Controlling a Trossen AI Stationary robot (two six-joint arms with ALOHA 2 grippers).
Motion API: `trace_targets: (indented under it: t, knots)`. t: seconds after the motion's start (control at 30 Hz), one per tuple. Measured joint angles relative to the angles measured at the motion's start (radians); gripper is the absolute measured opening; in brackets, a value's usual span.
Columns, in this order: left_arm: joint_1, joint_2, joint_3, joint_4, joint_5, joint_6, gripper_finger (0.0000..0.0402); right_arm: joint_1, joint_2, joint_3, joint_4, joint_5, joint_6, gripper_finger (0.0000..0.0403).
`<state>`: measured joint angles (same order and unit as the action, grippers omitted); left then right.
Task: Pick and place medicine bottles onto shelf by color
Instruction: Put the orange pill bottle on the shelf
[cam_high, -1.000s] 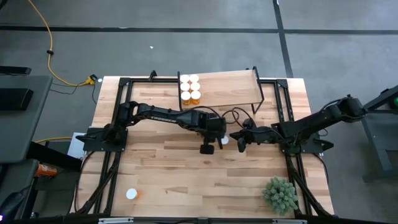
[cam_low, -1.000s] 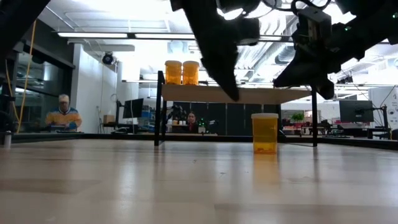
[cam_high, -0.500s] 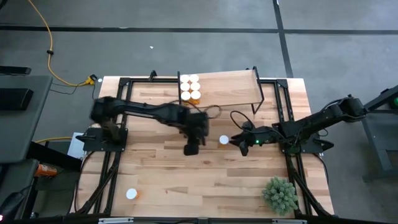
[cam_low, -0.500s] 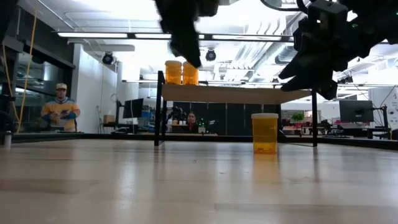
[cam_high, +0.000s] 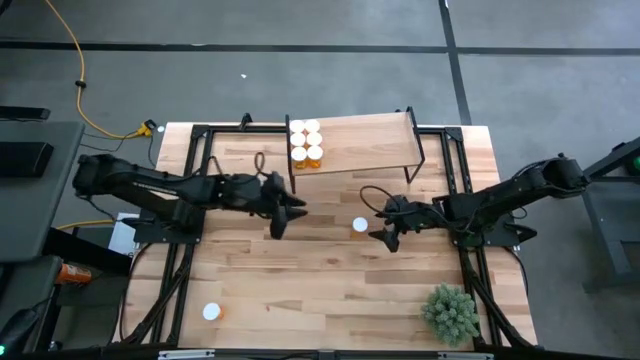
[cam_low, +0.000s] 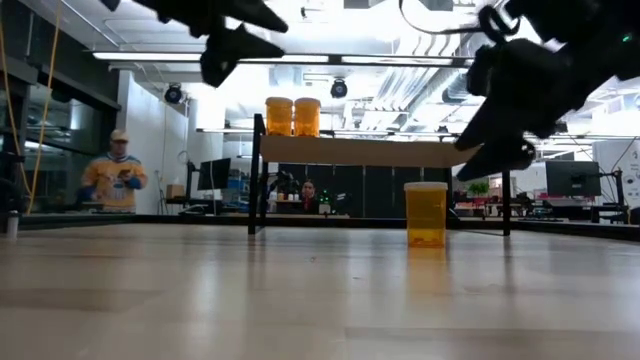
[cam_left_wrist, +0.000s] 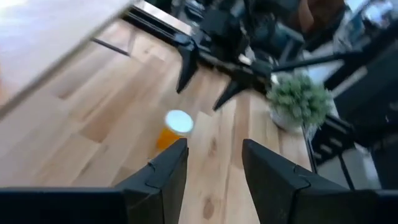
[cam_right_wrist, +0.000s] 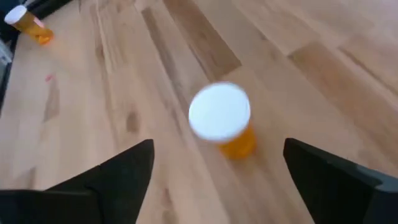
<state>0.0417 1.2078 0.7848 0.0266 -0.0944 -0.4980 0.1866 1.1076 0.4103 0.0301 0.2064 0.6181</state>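
The right gripper (cam_high: 385, 238), fingers spread wide and empty, sits just beside an upright pill bottle (cam_high: 360, 226) on the counter (cam_high: 330, 290), probably lining up a grasp; the left gripper (cam_high: 280, 222), fingers apart, holds nothing; six bottles (cam_high: 306, 142) stand clustered at one end of the shelf (cam_high: 365, 140).

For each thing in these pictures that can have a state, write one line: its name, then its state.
Bottles on the shelf: upright, capped, grouped at one end.
Shelf: standing on the table, otherwise bare.
Centre bottle: upright on the table, capped, not held.
Near-edge bottle: on the table, capped, not held.
Left end effector: open, empty.
Right end effector: open wide, empty, beside the centre bottle.
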Motion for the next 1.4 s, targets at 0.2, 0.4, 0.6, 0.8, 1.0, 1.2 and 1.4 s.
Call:
trace_targets:
  t: [0.2, 0.4, 0.6, 0.8, 1.0, 1.2, 1.4]
  knots:
    - [-0.001, -0.063, -0.035, 0.029, -0.049, -0.023, 0.0145, -0.041, 0.089, 0.001, 0.080, -0.009, -0.137, 0.0362]
    - [0.000, -0.065, -0.034, 0.129, -0.037, 0.008, 0.0145, -0.064, 0.166, 0.002, 0.190, -0.027, -0.221, 0.0362]
    - [0.000, -0.065, -0.034, 0.280, 0.030, 0.028, 0.0145, -0.065, 0.222, 0.005, 0.257, -0.052, -0.278, 0.0362]
    - [0.002, -0.065, -0.033, 0.420, 0.066, 0.101, 0.0145, -0.065, 0.280, 0.045, 0.244, -0.068, -0.335, 0.0361]
    - [0.004, -0.065, -0.032, 0.448, 0.061, 0.101, 0.0145, -0.065, 0.342, 0.090, 0.242, -0.049, -0.368, 0.0346]
    - [0.004, -0.065, -0.032, 0.444, 0.060, 0.100, 0.0145, -0.065, 0.337, 0.088, 0.208, -0.048, -0.358, 0.0295]
    - [0.004, -0.065, -0.032, 0.442, 0.057, 0.101, 0.0145, -0.065, 0.337, 0.088, 0.203, -0.052, -0.357, 0.0251]
